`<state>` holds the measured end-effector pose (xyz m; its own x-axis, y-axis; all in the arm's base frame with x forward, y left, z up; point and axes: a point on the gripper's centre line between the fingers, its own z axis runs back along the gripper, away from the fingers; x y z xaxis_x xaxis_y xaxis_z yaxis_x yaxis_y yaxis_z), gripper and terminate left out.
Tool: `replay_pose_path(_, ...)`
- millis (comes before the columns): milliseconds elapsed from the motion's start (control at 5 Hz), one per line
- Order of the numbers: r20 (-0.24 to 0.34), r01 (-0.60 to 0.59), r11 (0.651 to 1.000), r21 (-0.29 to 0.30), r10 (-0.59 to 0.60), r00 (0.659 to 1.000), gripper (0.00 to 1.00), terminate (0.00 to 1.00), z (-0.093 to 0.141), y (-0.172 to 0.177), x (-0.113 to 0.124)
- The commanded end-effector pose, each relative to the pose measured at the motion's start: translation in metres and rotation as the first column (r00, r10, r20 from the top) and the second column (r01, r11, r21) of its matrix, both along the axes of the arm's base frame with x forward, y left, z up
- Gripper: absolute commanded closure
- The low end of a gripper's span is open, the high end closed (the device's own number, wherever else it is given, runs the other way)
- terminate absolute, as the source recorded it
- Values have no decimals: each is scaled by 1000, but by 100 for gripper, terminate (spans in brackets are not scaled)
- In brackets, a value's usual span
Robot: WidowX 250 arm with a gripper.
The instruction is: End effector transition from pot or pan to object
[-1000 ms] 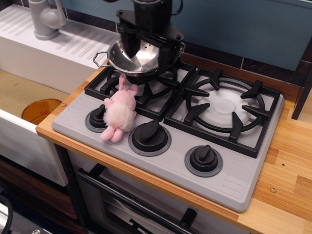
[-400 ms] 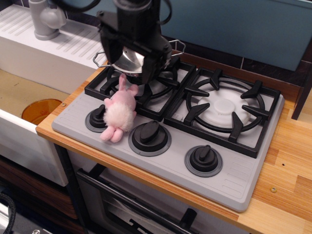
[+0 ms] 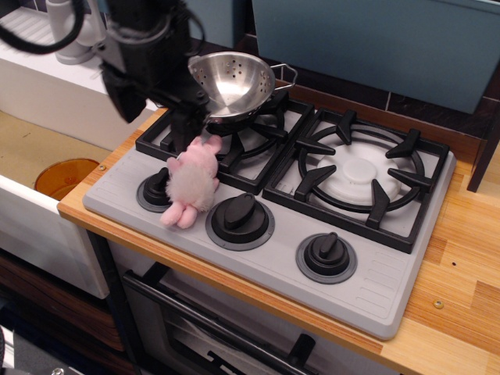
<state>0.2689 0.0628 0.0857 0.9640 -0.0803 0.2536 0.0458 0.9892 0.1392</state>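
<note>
The steel colander (image 3: 234,80) sits on the black grate of the left burner, its holed inside showing and one wire handle (image 3: 283,72) at its right. The pink-and-white plush toy (image 3: 191,180) lies on the grey stove top in front of that burner, ears toward the colander, feet toward the front edge. My black gripper (image 3: 153,116) hangs just left of the colander and above and left of the plush. Its jaws stand apart and hold nothing. One finger (image 3: 184,126) points down close to the plush's ears.
Three black knobs (image 3: 241,217) line the stove's front, one right next to the plush. The right burner (image 3: 359,172) has a bare grate. A white sink with an orange cup (image 3: 66,176) and a grey faucet (image 3: 69,31) lies to the left. Blue wall behind.
My gripper has moved level away from the colander, left and toward the front, leaving the colander on the left burner. The plush has not moved.
</note>
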Motion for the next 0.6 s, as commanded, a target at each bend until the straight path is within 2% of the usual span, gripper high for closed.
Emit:
replay_pose_path(0, 111, 7, 1000, -17, -5, 994, 0, 0, -9, 0, 18)
replay_pose_path(400, 128, 2, 999, -45, 4, 992, 0, 0, -19, -3, 23)
